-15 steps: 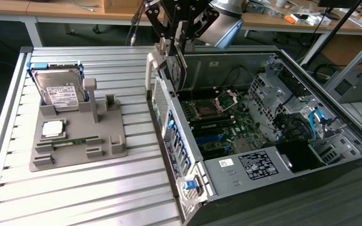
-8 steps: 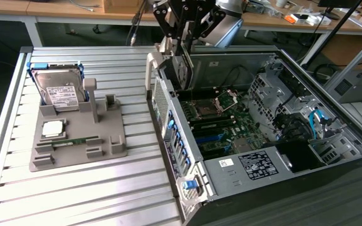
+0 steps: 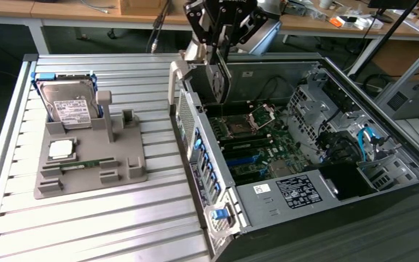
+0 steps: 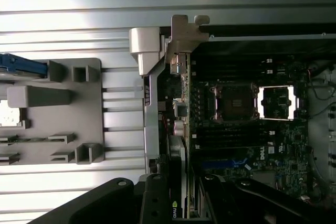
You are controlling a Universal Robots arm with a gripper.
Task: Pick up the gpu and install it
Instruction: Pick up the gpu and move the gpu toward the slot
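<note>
The gripper (image 4: 181, 184), pinching the gpu (image 3: 219, 82) upright, points straight down over the open computer case (image 3: 195, 136).

Slatted aluminium table (image 3: 85, 224) carries two things: grey parts tray (image 3: 85, 184) on the exterior view's left, open PC case (image 3: 262, 215) lying on its side on the right. Near each other, not touching.

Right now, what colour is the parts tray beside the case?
Grey. The tray shows best in the exterior view.

Ribbed shiny metal table (image 3: 85, 229), matt grey plastic fixture (image 3: 85, 179), matt dark gpu (image 4: 177, 177).
</note>
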